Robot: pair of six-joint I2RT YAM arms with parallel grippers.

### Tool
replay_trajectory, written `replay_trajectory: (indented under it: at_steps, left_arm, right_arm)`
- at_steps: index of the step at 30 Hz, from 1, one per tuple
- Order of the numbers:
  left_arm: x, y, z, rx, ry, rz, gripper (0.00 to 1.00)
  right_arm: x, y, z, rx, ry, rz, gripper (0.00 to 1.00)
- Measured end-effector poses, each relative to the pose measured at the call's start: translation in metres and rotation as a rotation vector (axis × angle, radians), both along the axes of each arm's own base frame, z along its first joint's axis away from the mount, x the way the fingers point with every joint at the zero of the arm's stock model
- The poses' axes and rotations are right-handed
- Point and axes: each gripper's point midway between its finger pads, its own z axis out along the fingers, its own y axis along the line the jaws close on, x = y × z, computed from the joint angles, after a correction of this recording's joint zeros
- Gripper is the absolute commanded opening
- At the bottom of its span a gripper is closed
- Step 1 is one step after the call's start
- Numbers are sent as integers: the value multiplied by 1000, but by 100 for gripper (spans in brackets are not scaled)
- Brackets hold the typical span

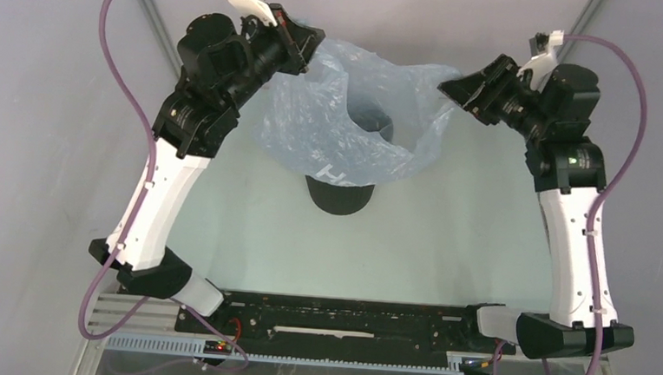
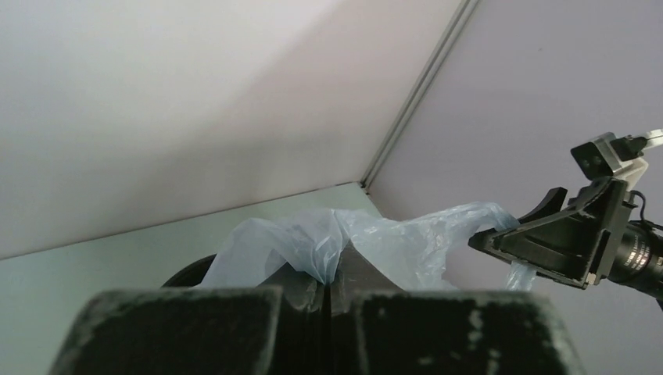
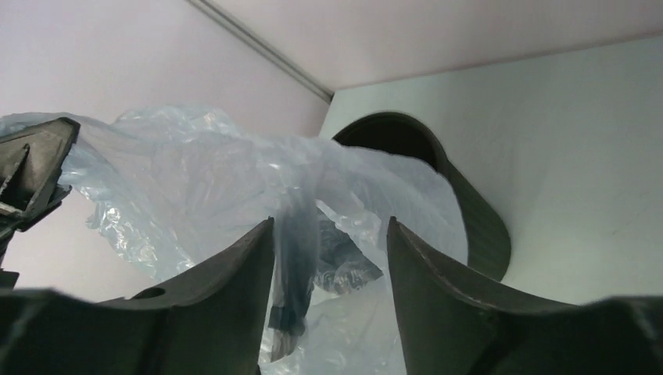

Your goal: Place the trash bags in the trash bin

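The pale blue trash bag (image 1: 332,122) is spread over the top of the black trash bin (image 1: 338,197), and the bin's mouth shows through the bag's opening. My left gripper (image 1: 315,47) is at the bag's back left edge. In the left wrist view my left gripper (image 2: 327,285) is shut on a pinch of the bag (image 2: 391,242), and the bin's rim (image 2: 184,273) shows below. My right gripper (image 1: 456,86) is at the bag's right edge. In the right wrist view my right gripper (image 3: 328,223) is open, with the bag (image 3: 195,180) hanging between its fingers beside the bin (image 3: 469,219).
Grey enclosure walls stand close behind and on both sides, with a metal corner post (image 1: 152,7) at the back left. A black rail (image 1: 346,323) and a cable tray run along the near edge between the arm bases.
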Motion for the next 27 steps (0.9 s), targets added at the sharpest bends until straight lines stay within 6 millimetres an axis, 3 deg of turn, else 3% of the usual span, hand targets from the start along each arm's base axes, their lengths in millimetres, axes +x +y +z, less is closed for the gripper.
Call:
replay_trajectory:
  at_steps: [5, 12, 14, 18, 20, 22, 27]
  left_arm:
    - [0, 1, 10, -69, 1, -30, 0]
    - [-4, -2, 19, -169, 40, -95, 0]
    - [-8, -7, 25, -192, 43, -129, 0]
    - [-14, -17, 39, -231, 36, -199, 0]
    - [-15, -20, 43, -243, 32, -223, 0]
    - [-17, -23, 45, -252, 34, -243, 0]
    - [-19, -25, 45, -265, 47, -273, 0]
  right_arm:
    - [-13, -14, 37, -83, -68, -42, 86]
    - [-45, -27, 95, -160, -230, -107, 82]
    - [-49, -16, 102, -170, -259, -88, 76]
    - [-58, 34, 108, -180, -300, 46, 55]
    - [-55, 62, 103, -184, -300, 109, 48]
    - [-41, 89, 83, -200, -262, 152, 41]
    - [6, 129, -1, -308, -102, 183, 33]
